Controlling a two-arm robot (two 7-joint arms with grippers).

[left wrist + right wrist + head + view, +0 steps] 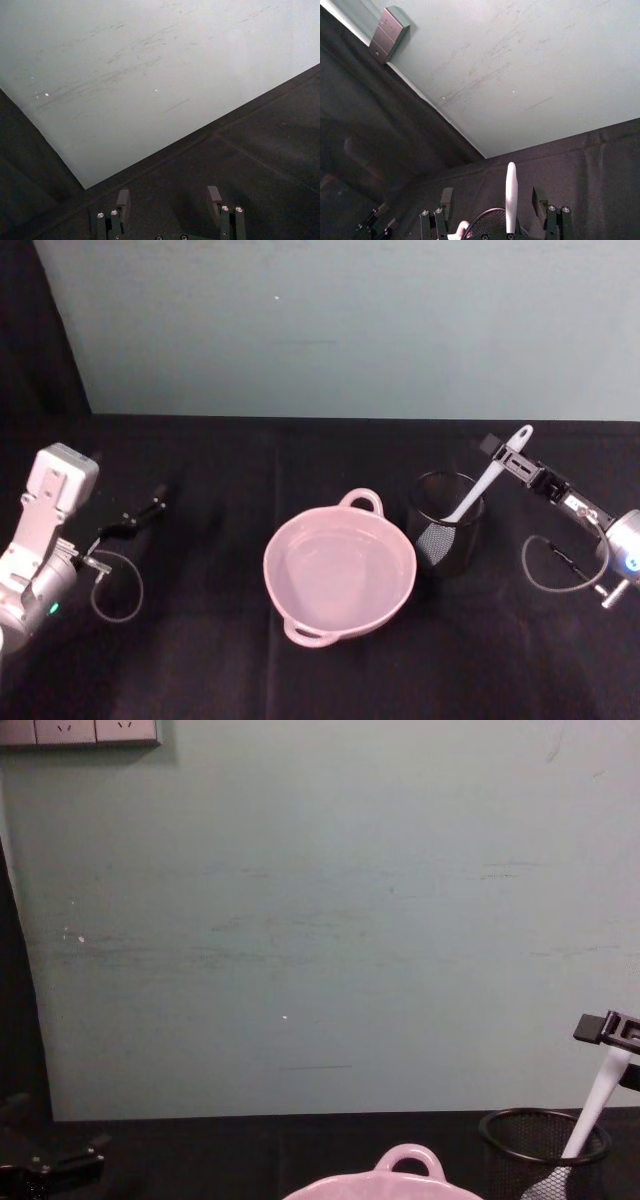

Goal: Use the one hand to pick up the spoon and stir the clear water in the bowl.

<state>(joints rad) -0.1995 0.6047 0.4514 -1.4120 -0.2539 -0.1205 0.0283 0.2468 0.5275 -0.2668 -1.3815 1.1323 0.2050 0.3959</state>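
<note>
The pale pink bowl (pixel 340 568) sits mid-table with clear water in it; its loop handle (pixel 408 1161) shows in the chest view. To its right, the white spoon (pixel 487 479) stands in a black wire-mesh cup (pixel 446 523), with its handle leaning up and away to the right. My right gripper (pixel 503 456) is open at the handle's upper end. In the right wrist view the spoon (pixel 511 196) rises between the spread fingers (pixel 446 197) without touching them. My left gripper (pixel 148 508) rests open and idle at the left of the table.
A black cloth (pixel 220 660) covers the table and a pale green wall (pixel 350 330) stands close behind. Wall sockets (pixel 80 730) are high on the left. Loose cables (pixel 548 570) loop beside each wrist.
</note>
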